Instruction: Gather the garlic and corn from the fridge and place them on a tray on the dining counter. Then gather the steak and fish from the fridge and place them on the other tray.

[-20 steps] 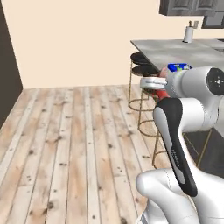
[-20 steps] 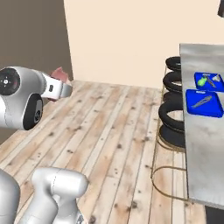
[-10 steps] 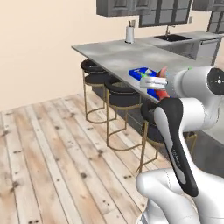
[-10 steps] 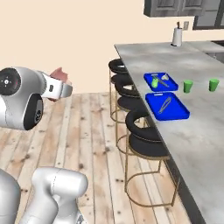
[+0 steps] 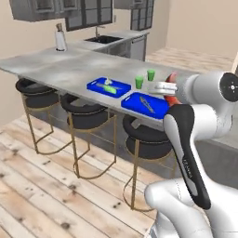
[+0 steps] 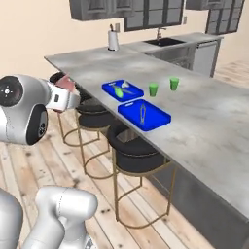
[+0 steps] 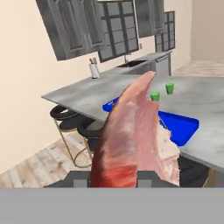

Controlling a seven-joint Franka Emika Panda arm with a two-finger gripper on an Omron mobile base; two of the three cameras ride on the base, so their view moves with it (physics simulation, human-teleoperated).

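Gripper (image 7: pixel 114 175) is clamped on the steak (image 7: pixel 133 135), a red-pink flat piece that stands up from between the fingertips in the hand view and covers the middle of it; in the left base view the steak (image 5: pixel 171 88) peeks out red at the front of the hand, in the right base view it shows pink (image 6: pixel 66 85) at the hand's tip, held in the air, off any surface. Same grip as a second ago, arm pose unchanged against the base. What changed is the whole scene: the base has driven and turned, so the views went from mostly wood floor with the counter at the edge to the dining counter (image 5: pixel 69 69) filling the middle, closer and seen along its length. On it, two blue trays side by side: the tray (image 5: pixel 108 87) farther along holds the corn (image 5: pixel 109 89) and a small pale bit beside it, likely the garlic, too small to be sure; the other tray (image 5: pixel 147 105) nearer the arm holds a slim dark-grey piece, looks like the fish (image 6: pixel 143 114). Two green cups (image 6: pixel 163 86) stand just behind the trays. Black stools (image 6: pixel 136 148) line the counter's near side. Sink counter (image 6: pixel 177 41) and dark wall cabinets behind.
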